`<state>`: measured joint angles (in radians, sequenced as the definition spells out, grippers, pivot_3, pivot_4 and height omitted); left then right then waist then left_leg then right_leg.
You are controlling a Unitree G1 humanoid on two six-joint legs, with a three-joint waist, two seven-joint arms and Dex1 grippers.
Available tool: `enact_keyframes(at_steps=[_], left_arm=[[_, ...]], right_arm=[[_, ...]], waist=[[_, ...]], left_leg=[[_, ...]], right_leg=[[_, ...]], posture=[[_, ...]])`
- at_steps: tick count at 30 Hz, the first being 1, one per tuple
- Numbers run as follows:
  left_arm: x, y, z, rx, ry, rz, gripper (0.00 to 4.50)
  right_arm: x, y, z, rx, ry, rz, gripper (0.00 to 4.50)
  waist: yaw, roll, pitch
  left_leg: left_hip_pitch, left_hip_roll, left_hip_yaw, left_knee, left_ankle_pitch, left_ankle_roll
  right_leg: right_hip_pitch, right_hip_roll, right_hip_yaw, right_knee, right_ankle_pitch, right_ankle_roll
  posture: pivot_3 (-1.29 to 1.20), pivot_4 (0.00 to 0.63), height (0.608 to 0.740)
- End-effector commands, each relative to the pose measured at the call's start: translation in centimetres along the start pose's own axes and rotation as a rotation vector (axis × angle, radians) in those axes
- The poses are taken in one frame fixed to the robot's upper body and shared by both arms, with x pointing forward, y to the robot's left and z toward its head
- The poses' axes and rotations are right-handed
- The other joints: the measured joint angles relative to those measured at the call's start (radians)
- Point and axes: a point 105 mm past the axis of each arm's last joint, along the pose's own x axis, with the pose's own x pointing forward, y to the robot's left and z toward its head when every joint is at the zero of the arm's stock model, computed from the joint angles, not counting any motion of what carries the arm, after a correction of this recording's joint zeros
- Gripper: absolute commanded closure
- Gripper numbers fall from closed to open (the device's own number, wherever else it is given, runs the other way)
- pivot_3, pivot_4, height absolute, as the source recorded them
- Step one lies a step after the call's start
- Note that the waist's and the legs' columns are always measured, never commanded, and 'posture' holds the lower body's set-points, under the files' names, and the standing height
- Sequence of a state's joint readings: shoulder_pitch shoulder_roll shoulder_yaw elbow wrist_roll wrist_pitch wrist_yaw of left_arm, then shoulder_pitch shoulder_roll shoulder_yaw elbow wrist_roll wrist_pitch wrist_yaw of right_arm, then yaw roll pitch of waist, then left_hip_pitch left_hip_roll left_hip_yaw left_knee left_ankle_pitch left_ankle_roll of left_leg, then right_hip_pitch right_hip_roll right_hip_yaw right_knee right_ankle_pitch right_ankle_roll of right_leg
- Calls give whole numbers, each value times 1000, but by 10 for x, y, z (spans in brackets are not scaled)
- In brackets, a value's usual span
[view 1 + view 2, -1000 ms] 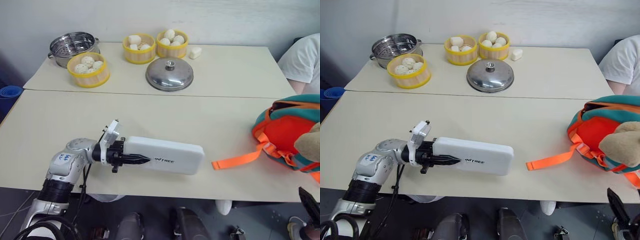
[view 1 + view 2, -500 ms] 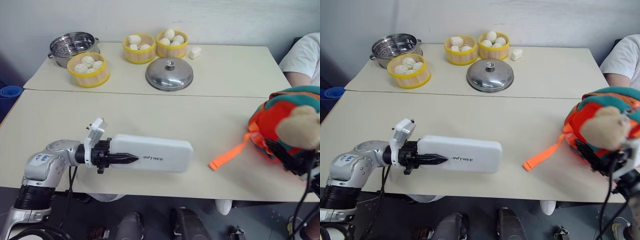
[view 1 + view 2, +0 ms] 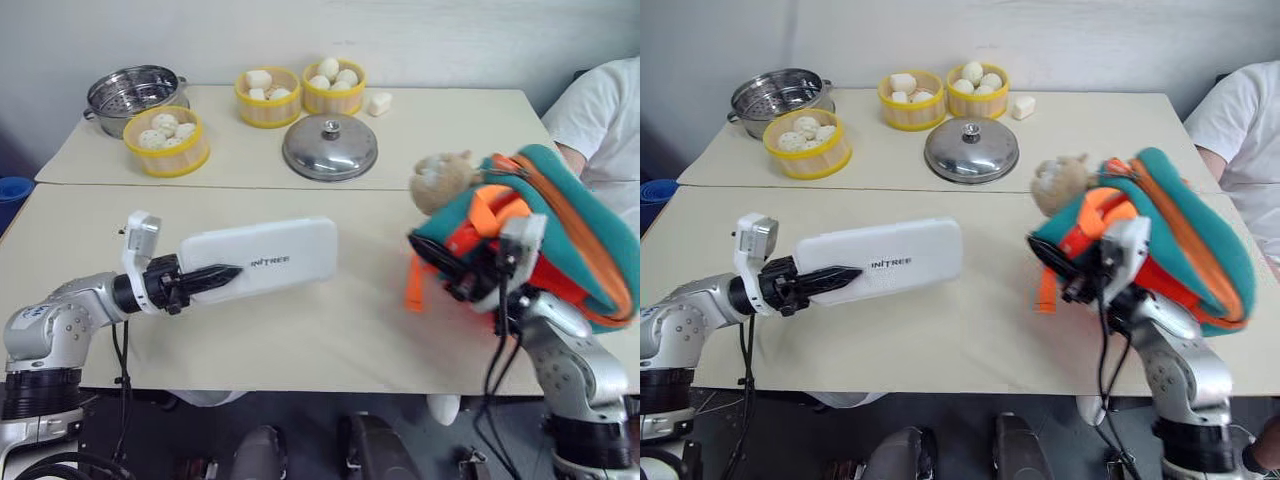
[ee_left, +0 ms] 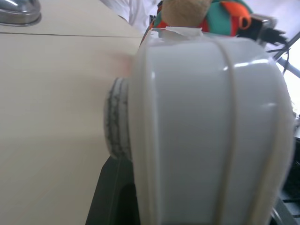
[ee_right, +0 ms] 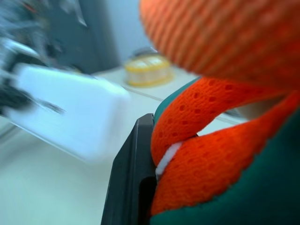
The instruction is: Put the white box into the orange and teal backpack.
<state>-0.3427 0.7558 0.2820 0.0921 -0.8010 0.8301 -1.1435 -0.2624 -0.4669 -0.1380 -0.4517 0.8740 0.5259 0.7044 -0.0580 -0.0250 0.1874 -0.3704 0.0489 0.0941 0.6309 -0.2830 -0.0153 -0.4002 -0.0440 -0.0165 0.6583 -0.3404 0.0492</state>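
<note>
My left gripper (image 3: 232, 270) is shut on the left end of the white box (image 3: 265, 262), holding it just above the table with its long side pointing right and slightly raised. The left wrist view has the box's end (image 4: 206, 126) right before the camera. To the right, my right gripper (image 3: 442, 264) is shut on orange fabric of the orange and teal backpack (image 3: 560, 230), which hangs lifted and tilted toward the box. A black finger (image 5: 131, 178) presses against the orange mesh (image 5: 201, 154). The tan plush toy (image 3: 440, 178) sits on top.
At the back of the table (image 3: 350, 330) stand three yellow steamer baskets of buns (image 3: 165, 138), a steel pot (image 3: 130, 95), a steel lid (image 3: 330, 147) and a loose bun (image 3: 379, 103). A person in a white sleeve (image 3: 600, 110) sits at the right.
My right arm came up from the lower right, closed on the backpack and swung it up and left toward the box. The left gripper carried the box left and slightly up.
</note>
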Motion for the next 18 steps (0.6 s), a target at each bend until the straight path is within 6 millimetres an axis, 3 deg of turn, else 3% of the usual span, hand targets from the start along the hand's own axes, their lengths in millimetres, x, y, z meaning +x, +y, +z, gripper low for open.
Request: enact_keyframes(at_steps=[1,6,9,13,18], left_arm=[[-18,2,14,29,-45,57,3277],[-36,5,19,50,-61,103,3277],[-40,-10,29,88,-99,60,3277],[-25,-40,42,153,-134,-42,3277],[11,-60,72,309,-205,-165,3277]], right_arm=[[9,50,13,112,23,249,4488],[-15,72,17,252,189,373,4488],[-36,67,10,284,323,344,4488],[-59,50,5,271,429,261,4488],[-80,29,13,231,493,180,4488]], waist=[[5,0,0],[11,-2,0],[21,-3,0],[30,-5,0],[39,-6,0]], left_leg=[[-1,0,0,-1,0,0],[-9,-1,-1,1,-2,2],[-11,-2,-1,2,-3,5],[-14,-1,-2,3,-3,5],[-15,-2,-2,8,-1,7]], right_leg=[[-1,0,-1,0,0,-1],[-8,-3,-1,-2,-1,-1],[-8,-4,-1,-4,0,0],[-9,-4,-2,-5,0,0],[-8,-4,-3,-4,3,4]], posture=[[0,150,740],[0,150,740],[0,150,740],[0,150,740],[0,150,740]])
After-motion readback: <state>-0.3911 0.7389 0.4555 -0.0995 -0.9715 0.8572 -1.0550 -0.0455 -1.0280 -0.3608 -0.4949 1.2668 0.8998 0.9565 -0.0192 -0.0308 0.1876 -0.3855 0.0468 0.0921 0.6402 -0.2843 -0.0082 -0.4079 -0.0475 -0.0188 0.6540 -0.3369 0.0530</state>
